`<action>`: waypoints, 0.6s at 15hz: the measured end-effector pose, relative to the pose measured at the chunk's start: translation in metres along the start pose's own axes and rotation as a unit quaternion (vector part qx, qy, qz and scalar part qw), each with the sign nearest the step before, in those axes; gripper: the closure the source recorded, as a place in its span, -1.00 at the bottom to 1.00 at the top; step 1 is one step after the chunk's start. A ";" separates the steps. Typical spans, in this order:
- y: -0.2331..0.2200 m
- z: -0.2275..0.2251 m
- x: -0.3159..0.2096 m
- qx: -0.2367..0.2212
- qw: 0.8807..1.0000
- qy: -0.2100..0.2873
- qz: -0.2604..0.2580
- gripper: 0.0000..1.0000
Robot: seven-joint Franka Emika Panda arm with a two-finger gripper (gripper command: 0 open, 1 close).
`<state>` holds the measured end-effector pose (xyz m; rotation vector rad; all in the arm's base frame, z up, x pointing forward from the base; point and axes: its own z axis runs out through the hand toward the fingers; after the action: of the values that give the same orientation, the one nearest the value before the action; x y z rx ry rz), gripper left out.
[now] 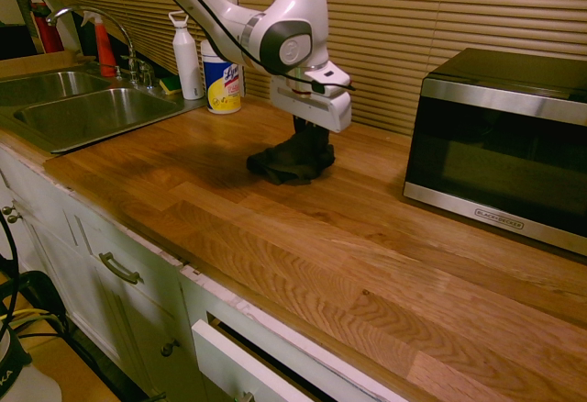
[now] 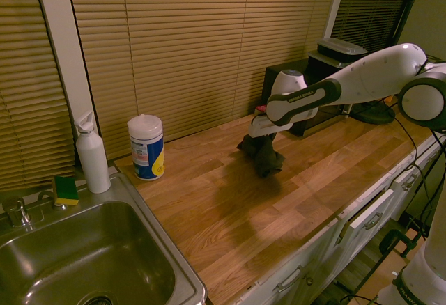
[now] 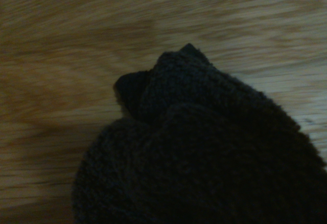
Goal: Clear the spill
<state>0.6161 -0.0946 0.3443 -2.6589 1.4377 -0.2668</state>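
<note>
In the first exterior view, the gripper (image 1: 312, 130) points down just above the middle of the frame, its jaws closed on the dark cloth (image 1: 292, 160). The cloth is bunched up under it and spreads toward the picture's left, low over the wooden counter (image 1: 238, 228). The microwave (image 1: 504, 150) stands at the right edge; the sink (image 1: 96, 113) is at the left, with the white bottle (image 1: 187, 61) and the wipes canister (image 1: 221, 81) at upper left.

In the second exterior view the cloth sits right of centre, and the sponge (image 2: 65, 191) lies at lower left by the sink. The wrist view shows the cloth's folds filling the lower middle and right. Where the spill is, I cannot tell — a faint speck near the right edge is too blurred to name.
</note>
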 end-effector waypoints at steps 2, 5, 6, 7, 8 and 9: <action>0.024 -0.001 0.025 0.004 1.000 0.002 0.019 1.00; 0.045 -0.004 0.045 0.003 0.999 0.007 0.037 1.00; 0.044 -0.004 0.044 0.003 0.999 0.007 0.037 1.00; 0.041 -0.004 0.042 0.003 0.999 0.007 0.033 1.00; 0.037 -0.003 0.037 0.002 1.000 0.007 0.026 1.00; 0.031 -0.002 0.031 0.000 1.000 0.007 0.016 1.00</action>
<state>0.6072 -0.1377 0.3443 -2.6379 1.4826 -0.2829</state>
